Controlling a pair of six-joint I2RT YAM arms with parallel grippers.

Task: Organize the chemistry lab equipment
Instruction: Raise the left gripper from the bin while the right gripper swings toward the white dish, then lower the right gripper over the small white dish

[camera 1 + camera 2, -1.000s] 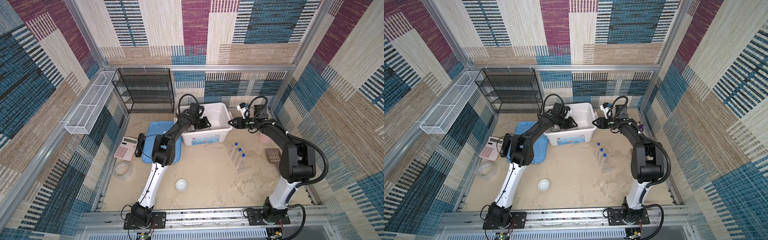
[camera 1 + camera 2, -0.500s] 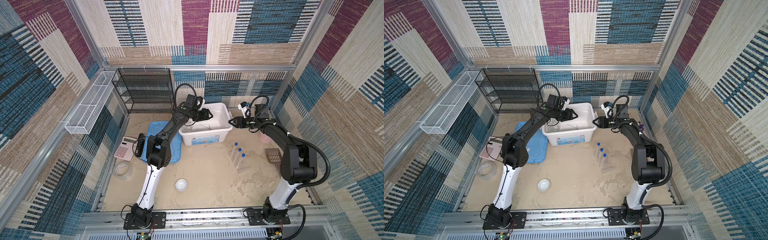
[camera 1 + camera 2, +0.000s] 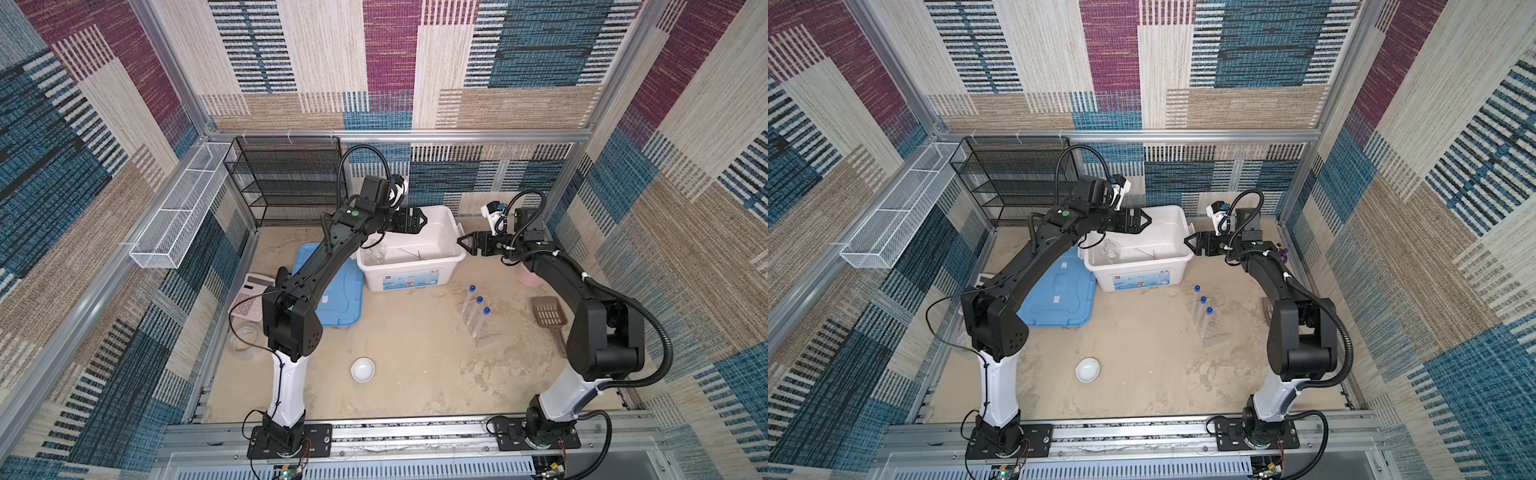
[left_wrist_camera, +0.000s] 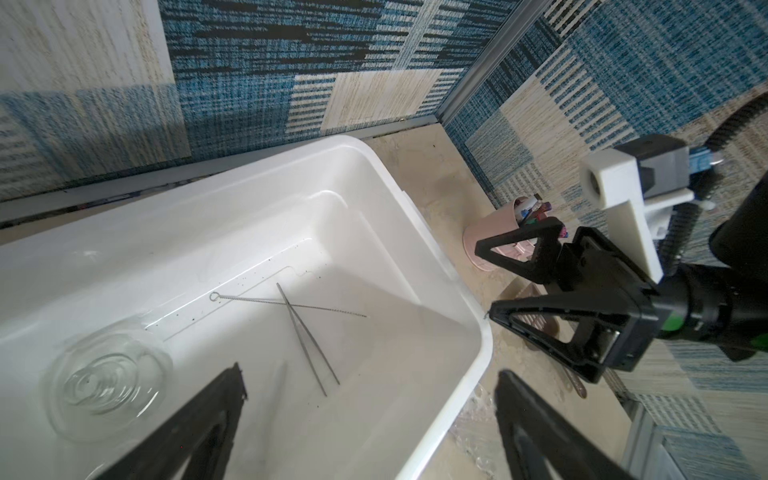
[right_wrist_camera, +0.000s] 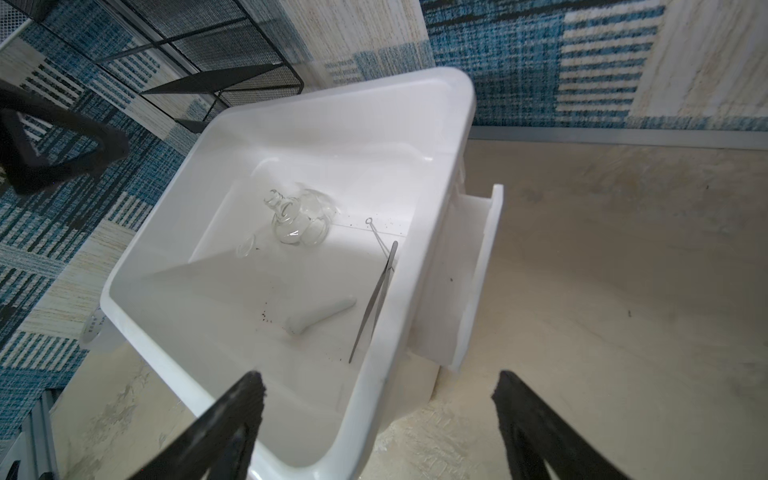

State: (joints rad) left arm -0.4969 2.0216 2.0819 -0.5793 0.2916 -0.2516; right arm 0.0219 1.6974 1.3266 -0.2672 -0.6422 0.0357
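Left wrist view: left claw (image 4: pixel 374 415) spread wide, empty, above the white bin (image 4: pixel 415 216)
Right claw (image 5: pixel 376 415): spread wide, empty, at the bin's end
Bin contents: tweezers (image 4: pixel 309 340) crossing the wire brush (image 4: pixel 286 304); glass flask (image 5: pixel 286 220)
Worktop (image 3: pixel 415 353): three test tubes (image 3: pixel 476 309) side by side near the bin; white dish (image 3: pixel 362 369) well apart

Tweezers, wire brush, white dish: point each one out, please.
tweezers (image 4: pixel 295 320), left wrist view, on the legs near the joined end
wire brush (image 4: pixel 249 301), left wrist view, middle of the shaft
white dish (image 3: pixel 363 369), in a top view, centre of the bowl
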